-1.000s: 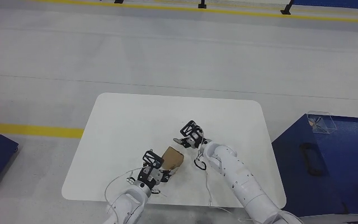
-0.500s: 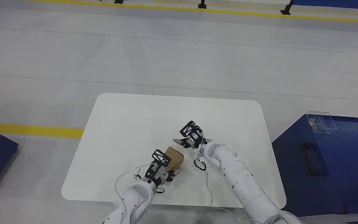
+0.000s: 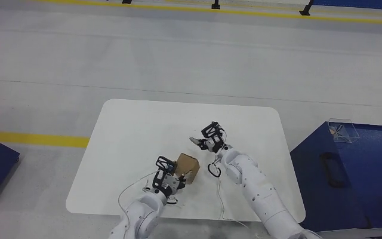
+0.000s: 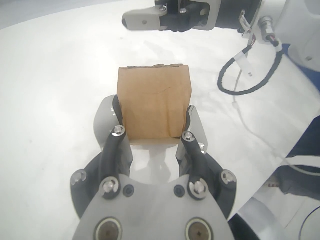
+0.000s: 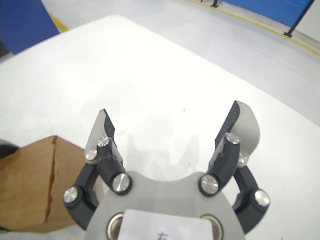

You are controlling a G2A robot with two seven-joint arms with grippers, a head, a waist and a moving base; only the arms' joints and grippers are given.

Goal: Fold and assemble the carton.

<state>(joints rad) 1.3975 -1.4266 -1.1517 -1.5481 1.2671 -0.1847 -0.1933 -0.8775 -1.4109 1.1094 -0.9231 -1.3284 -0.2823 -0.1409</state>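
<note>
The floor around me is pale grey with yellow lines [image 3: 42,140] painted on it, and a blue cabinet [image 3: 340,179] stands at the right edge of the top view. In front of me is a white desk [image 3: 131,131] with rounded corners.

The carton [image 3: 188,162] is low in the middle of the top view, near the front edge of the desk. It is a small brown cardboard box, closed into a block shape. My left tool [image 3: 169,174] is clamped on it from the lower-left side. In the left wrist view its fingers [image 4: 112,116] press on two opposite faces of the carton [image 4: 153,101]. The face turned towards that camera is creased, and its far edge looks ragged. I cannot tell whether the carton's base rests on the desk.

My right tool [image 3: 202,141] hovers up and to the right of the carton in the top view, near it but apart. Its fingers [image 5: 246,123] are spread wide with nothing between them. In its own view the carton [image 5: 30,176] shows a dark split along one seam. A black cable loop [image 4: 225,76] hangs at the right wrist.
</note>
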